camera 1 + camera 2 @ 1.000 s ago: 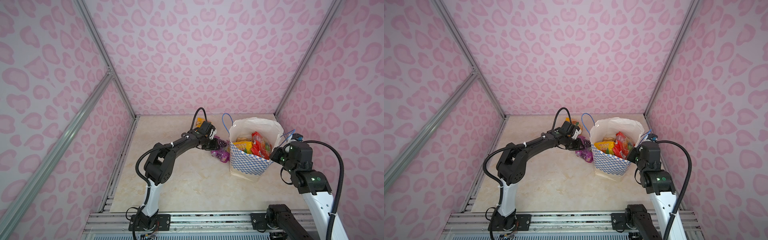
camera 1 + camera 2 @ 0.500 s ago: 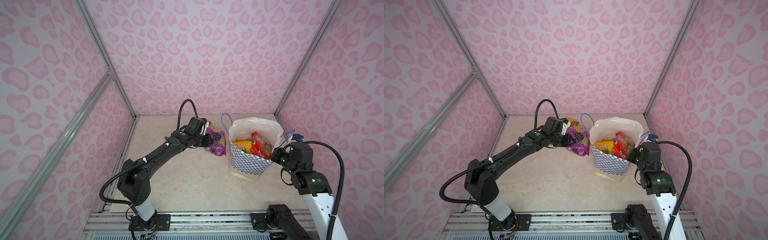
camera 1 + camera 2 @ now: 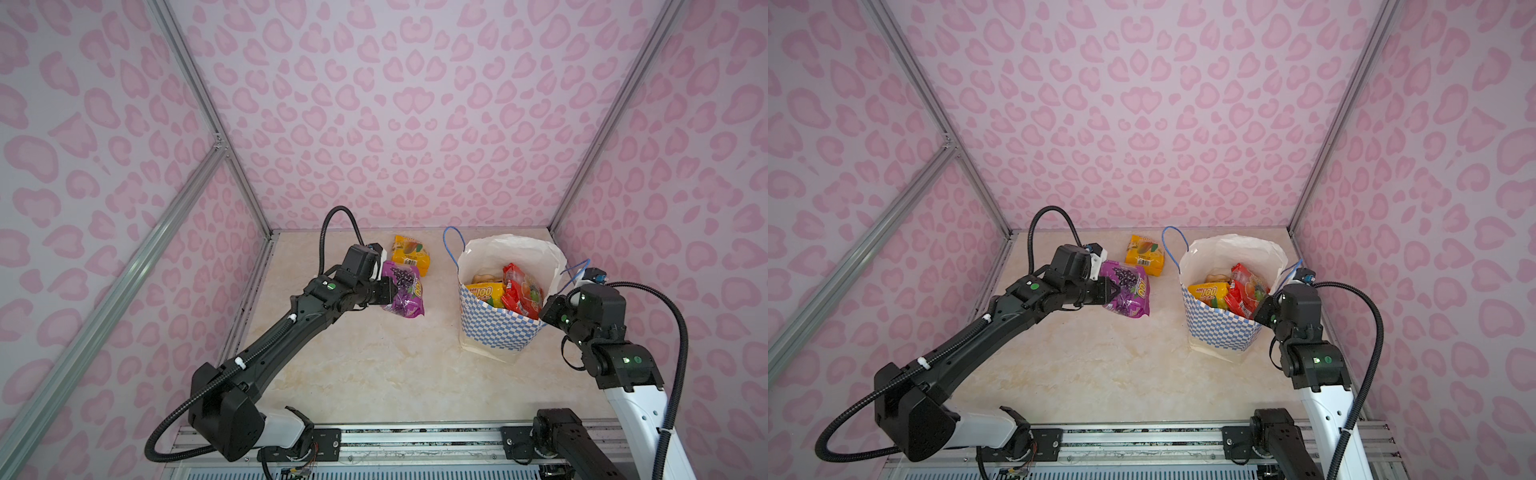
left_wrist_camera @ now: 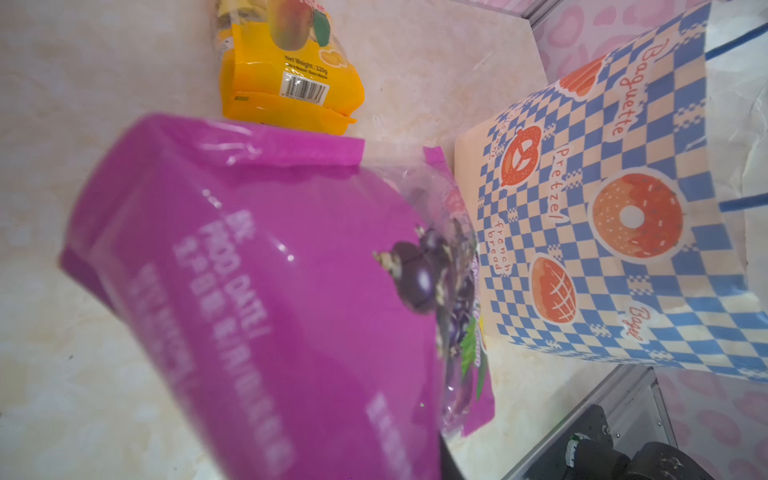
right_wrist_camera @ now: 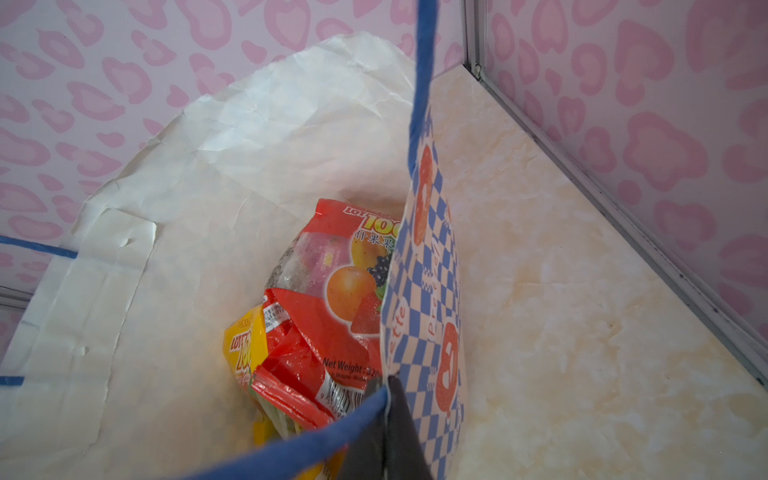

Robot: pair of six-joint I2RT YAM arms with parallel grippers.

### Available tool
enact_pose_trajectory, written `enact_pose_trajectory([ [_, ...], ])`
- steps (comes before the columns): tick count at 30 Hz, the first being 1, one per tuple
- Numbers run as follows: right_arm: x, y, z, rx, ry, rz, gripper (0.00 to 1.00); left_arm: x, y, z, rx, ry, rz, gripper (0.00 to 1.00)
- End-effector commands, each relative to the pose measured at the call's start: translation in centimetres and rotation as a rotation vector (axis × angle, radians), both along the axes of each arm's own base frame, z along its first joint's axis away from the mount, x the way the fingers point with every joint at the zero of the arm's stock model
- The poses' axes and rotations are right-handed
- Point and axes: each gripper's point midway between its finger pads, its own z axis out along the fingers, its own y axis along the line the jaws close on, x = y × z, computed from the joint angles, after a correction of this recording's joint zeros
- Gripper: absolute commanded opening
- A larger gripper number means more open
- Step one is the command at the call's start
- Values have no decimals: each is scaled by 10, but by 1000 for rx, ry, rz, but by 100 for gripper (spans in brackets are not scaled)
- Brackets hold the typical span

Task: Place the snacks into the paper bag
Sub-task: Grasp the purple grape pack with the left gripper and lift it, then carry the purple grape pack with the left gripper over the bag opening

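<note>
the left pincer (image 3: 388, 293) is closed narrowly on the edge of a purple pouch (image 3: 404, 291) with a grape print, which it holds to the left of the paper bag (image 3: 498, 328) and apart from it. in the left wrist view the purple pouch (image 4: 270, 291) fills most of the frame, tilted, with its printed back toward the camera; whether its lower corner touches the surface (image 3: 374, 365) cannot be told. behind it a yellow-orange pouch (image 3: 411, 259) with a mango picture lies flat on the surface near the back wall, just beside the held pouch in both top views. the paper bag stands upright toward the right side, mouth open, its blue-and-white checkered band around the lower part and one thin blue cord handle (image 3: 451, 245) arching up at its far left edge. inside it a red pouch (image 5: 332, 291) with a fruit print lies against the near wall, and a yellow pouch (image 5: 243, 345) is tucked beside it. the right pincer (image 5: 386, 415) is fully closed on the bag's right rim, pinching the paper where the other blue cord meets it, and the rim there is pulled outward so that the mouth gapes.
</note>
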Motion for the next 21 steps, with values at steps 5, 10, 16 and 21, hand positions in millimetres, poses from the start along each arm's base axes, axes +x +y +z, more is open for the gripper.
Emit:
enact_pose_trajectory([
  [5,7,5,4,11,-23,26,0,-8,25,62,-19,-193,42,21],
  [10,7,5,7,12,-28,27,0,-21,35,107,-81,-303,50,21],
  [16,8,7,6,16,-24,34,0,-37,21,159,-221,-409,-42,21],
  [21,9,7,8,18,-22,38,0,-53,-2,217,-310,-537,-140,21],
])
